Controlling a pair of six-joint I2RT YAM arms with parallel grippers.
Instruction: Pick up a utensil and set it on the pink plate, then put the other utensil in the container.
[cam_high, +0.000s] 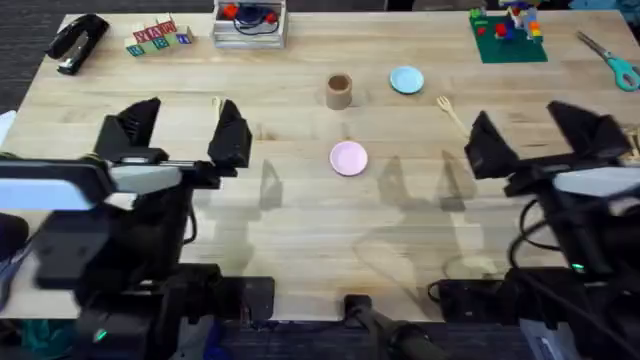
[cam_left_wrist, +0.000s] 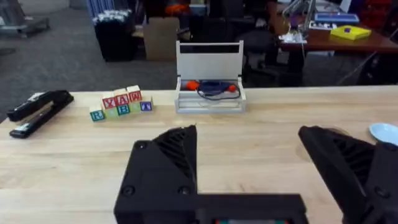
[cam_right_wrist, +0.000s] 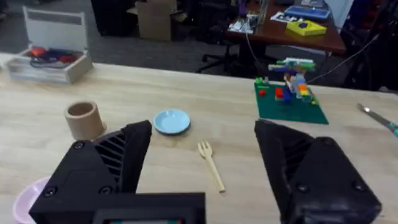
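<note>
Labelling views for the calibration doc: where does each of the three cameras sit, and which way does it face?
Overhead: fixed above the arm bases, looking down and forward over the table; both arms show, left gripper and right gripper open.
Left wrist: rides the left arm, facing the far edge: stapler, letter blocks, white tray; own jaws at the bottom.
Right wrist: rides the right arm, facing the brown cup, blue plate, wooden fork, brick model.
Shared: both wrist views catch the white tray and blue plate.

Pale wooden table (cam_high: 300, 240), grey carpet (cam_left_wrist: 56, 56), cardboard box (cam_left_wrist: 160, 37), cluttered brown desk (cam_right_wrist: 292, 31) behind.
</note>
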